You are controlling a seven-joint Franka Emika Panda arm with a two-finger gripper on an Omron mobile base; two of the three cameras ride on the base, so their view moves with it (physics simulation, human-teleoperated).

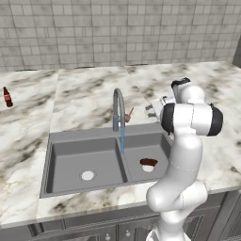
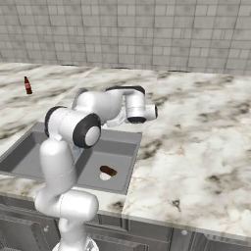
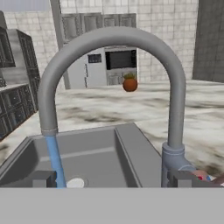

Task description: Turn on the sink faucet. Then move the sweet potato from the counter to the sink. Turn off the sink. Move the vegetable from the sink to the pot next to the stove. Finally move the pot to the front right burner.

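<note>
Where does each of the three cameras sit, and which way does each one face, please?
Left base view: behind the arm's left, facing the sink; white arm at right.
Right base view: behind its right, facing the counter; arm at left.
Hand view: on the hand, to the right of the sink faucet, facing the room.
Shared: both base views show the sweet potato in the narrower bowl and a dark red bottle.
</note>
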